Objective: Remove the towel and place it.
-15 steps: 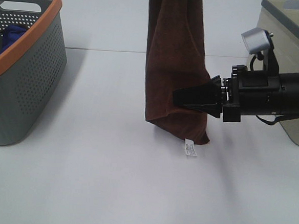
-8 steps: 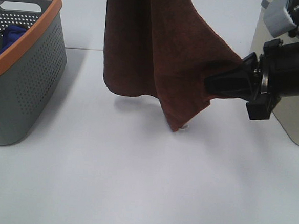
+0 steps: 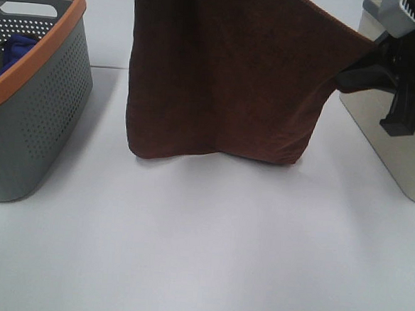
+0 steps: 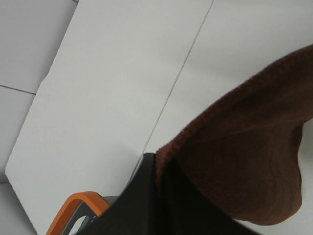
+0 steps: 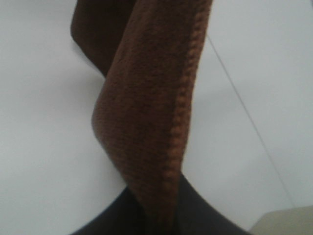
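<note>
The dark reddish-brown towel (image 3: pixel 223 78) hangs spread wide over the middle of the white table, its lower edge at or just above the surface. My right gripper (image 3: pixel 350 74) is shut on its right corner, in front of the beige bin. The right wrist view shows the hemmed edge (image 5: pixel 183 107) pinched between the black fingers (image 5: pixel 200 215). My left gripper (image 4: pixel 159 171) is out of the exterior view above; its wrist view shows it shut on another towel corner (image 4: pixel 234 161). The white tag is hidden.
A grey perforated basket with an orange rim (image 3: pixel 56 27) stands at the left, with a blue cloth (image 3: pixel 15 49) inside. A beige bin (image 3: pixel 393 147) stands at the right, close behind my right gripper. The basket's rim also shows in the left wrist view (image 4: pixel 78 205).
My right gripper has moved right and up with the towel's corner. The towel has opened from a narrow hanging fold into a wide sheet, and the tag has gone out of sight.
</note>
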Controlling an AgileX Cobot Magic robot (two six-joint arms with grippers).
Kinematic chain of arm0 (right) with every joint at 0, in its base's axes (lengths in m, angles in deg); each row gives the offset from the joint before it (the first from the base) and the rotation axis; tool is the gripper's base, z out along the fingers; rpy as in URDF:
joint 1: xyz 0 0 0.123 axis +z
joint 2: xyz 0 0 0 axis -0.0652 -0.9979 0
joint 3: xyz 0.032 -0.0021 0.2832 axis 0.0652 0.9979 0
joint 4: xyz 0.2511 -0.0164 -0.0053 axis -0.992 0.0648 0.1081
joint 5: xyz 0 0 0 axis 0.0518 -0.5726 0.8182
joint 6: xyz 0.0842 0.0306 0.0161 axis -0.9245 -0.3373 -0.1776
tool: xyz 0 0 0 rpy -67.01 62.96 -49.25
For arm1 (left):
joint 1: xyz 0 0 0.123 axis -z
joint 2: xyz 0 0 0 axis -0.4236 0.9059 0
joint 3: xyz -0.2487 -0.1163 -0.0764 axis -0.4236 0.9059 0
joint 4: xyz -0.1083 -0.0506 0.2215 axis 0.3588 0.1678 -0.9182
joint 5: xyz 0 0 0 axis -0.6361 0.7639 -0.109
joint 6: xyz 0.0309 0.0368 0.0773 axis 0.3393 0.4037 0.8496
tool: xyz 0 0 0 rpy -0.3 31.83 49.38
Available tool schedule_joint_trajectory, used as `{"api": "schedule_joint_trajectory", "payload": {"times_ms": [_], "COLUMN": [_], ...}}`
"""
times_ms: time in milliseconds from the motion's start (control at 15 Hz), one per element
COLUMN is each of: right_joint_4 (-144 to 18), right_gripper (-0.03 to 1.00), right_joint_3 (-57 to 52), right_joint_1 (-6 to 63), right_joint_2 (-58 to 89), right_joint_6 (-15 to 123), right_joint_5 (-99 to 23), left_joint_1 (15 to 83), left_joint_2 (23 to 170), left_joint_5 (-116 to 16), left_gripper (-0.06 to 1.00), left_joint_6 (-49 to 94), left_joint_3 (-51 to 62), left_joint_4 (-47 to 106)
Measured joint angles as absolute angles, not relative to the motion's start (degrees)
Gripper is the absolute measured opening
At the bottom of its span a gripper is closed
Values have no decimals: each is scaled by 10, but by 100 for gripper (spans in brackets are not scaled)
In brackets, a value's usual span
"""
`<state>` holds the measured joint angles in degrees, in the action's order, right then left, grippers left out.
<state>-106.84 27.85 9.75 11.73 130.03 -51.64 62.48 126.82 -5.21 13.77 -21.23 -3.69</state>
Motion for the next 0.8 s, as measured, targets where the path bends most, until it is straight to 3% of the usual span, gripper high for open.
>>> {"api": "schedule_joint_trajectory", "payload": {"times_ms": [267,600,800], "right_joint_4": [-1055,-1054,-1047], "right_gripper": [0,0,0], "right_joint_3": [195,9,-71], "right_joint_1": [98,99,99], "right_joint_2": [32,-107,-148], "right_joint_6": [1351,1390,1401], "right_joint_5": [-428,-354,-353], "left_joint_1": [609,519,510], "left_joint_2": [1329,1387,1406], "left_joint_5": [-161,-391,-416], "left_gripper": [0,0,0], "left_joint_6": [61,-66,-83], "left_joint_3": [-212,-213,-229], "left_joint_4": [-147,-193,-207]}}
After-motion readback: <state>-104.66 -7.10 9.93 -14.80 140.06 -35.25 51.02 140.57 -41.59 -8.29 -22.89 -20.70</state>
